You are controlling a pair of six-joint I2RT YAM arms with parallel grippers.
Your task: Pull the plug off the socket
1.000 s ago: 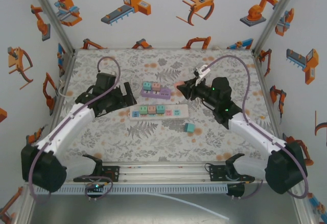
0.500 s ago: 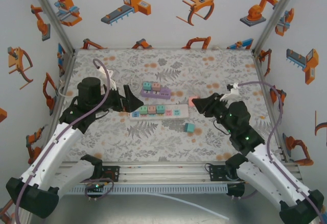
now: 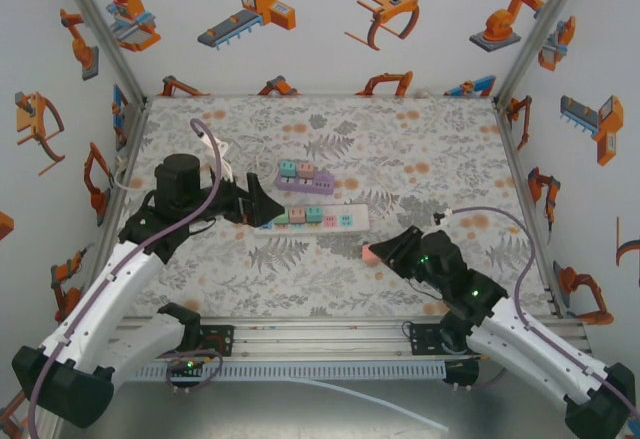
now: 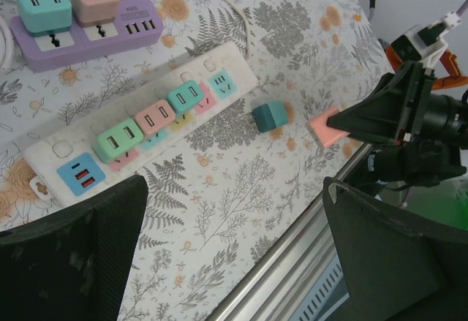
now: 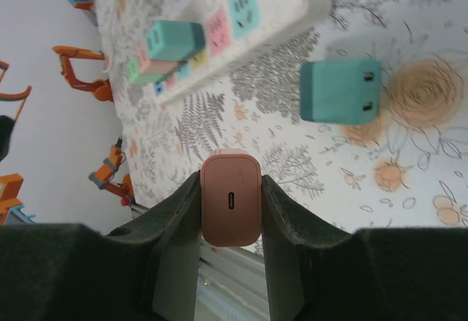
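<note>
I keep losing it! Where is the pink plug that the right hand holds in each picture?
Top view: pink plug low, right of middle, at the right hand's tip.
Left wrist: right of middle, just past the loose teal plug.
Right wrist: bottom middle, pinched between the fingers.
Landmark in all three: the white strip.

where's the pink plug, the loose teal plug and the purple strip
pink plug [image 5: 230,208], right wrist view, slotted face
loose teal plug [image 5: 340,91], right wrist view, broad face
purple strip [image 4: 137,28], left wrist view, bare usb end

Right pincer clamps pink plug; left pincer agape.
</note>
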